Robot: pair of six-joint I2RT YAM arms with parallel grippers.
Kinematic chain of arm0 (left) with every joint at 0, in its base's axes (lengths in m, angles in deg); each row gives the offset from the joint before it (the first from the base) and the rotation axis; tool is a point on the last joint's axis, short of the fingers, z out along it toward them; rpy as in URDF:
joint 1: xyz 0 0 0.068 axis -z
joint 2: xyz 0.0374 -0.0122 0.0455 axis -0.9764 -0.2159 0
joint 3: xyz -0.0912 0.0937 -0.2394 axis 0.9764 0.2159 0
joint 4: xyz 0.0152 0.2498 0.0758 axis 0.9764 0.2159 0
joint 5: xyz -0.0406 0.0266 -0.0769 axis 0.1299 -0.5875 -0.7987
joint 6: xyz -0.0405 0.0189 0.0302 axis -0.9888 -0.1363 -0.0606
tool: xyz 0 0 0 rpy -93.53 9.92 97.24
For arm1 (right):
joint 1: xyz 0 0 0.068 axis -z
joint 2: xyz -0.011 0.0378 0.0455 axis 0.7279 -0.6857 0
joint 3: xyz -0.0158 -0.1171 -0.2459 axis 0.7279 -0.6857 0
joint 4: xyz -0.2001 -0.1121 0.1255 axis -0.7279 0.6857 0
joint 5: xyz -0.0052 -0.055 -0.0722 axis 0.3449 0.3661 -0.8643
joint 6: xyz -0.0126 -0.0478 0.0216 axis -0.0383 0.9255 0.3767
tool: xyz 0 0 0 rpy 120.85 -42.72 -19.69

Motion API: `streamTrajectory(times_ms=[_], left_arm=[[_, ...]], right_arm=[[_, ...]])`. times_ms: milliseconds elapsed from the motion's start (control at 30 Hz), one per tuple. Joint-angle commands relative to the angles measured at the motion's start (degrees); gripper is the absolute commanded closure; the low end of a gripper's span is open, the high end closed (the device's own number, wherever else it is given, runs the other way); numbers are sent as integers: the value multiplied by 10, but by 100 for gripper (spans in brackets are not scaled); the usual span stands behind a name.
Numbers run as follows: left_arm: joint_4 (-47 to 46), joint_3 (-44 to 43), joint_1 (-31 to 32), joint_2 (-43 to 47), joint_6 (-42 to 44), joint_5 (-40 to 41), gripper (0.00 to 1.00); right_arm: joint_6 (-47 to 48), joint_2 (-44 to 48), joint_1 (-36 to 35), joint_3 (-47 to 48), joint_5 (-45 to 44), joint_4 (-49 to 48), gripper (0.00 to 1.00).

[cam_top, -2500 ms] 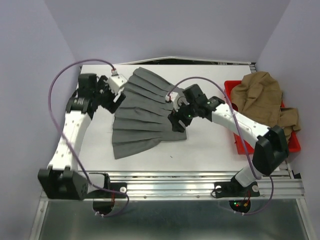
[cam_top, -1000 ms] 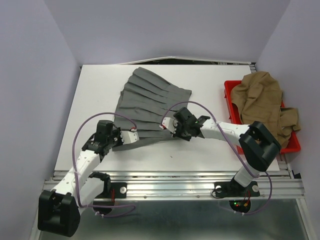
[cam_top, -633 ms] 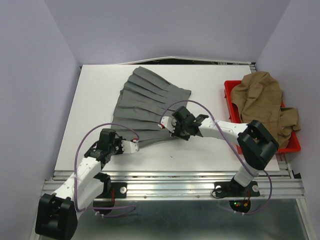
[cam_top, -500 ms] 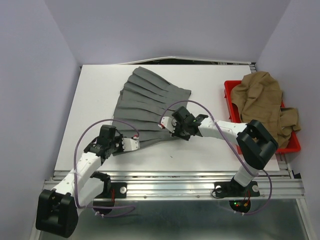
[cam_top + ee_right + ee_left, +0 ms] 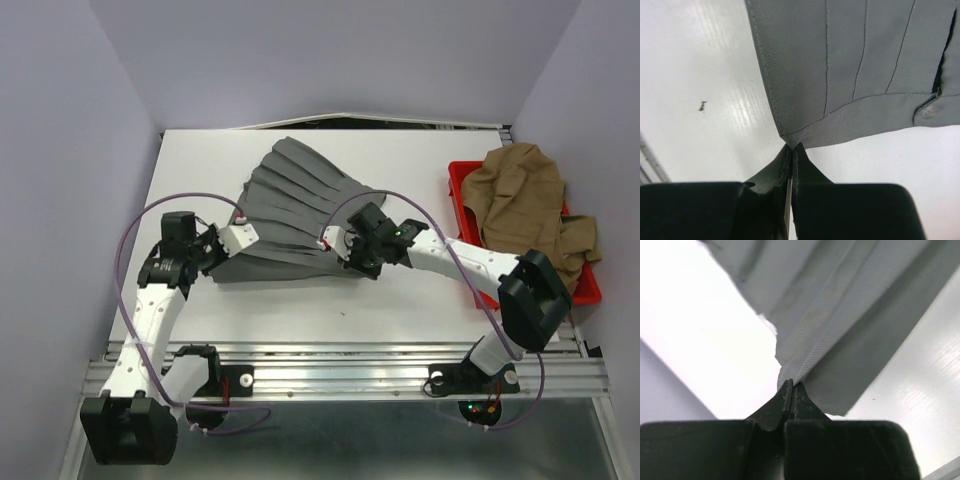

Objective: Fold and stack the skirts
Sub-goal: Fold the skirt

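A grey pleated skirt (image 5: 292,205) lies spread out on the white table (image 5: 190,170), its near part lifted off the surface. My left gripper (image 5: 238,238) is shut on the skirt's hem edge at its left side. In the left wrist view the grey skirt (image 5: 840,315) runs straight out of the shut left gripper (image 5: 791,386). My right gripper (image 5: 351,251) is shut on a corner of the waistband at the skirt's right side. The right wrist view shows that gripper (image 5: 792,146) pinching the grey skirt (image 5: 850,60) beside a button (image 5: 927,111).
A red bin (image 5: 459,178) stands at the table's right edge with a brown skirt (image 5: 525,195) heaped in it and spilling over its rim. Purple walls close in the left, back and right. The arms' bases and a metal rail run along the near edge.
My left gripper has carried the hem corner from the table's front up and away to the left, lifting the skirt's near part off the table. The right gripper stays shut on the waistband corner.
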Motion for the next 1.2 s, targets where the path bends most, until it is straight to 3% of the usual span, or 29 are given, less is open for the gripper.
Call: streamTrajectory(times_ms=[0, 233, 500, 667, 800, 1167], left_arm=[[37, -50, -20, 47, -55, -29, 100], [96, -93, -20, 122, -105, -12, 100], [67, -187, -20, 156, -196, 15, 100], [-35, -224, -20, 71, -203, 12, 100], [-110, -270, -14, -31, -213, -10, 100], [-236, -363, 91, -268, -202, 59, 100]], right_arm=[[1, 40, -2, 28, 58, 80, 99], [22, 66, -7, 92, 211, 214, 99], [-4, 69, -31, 94, 275, 222, 99], [-26, 71, -2, 93, 285, 199, 99], [-25, 45, 92, 112, 334, 197, 99], [5, -54, 161, 138, 366, 196, 99]])
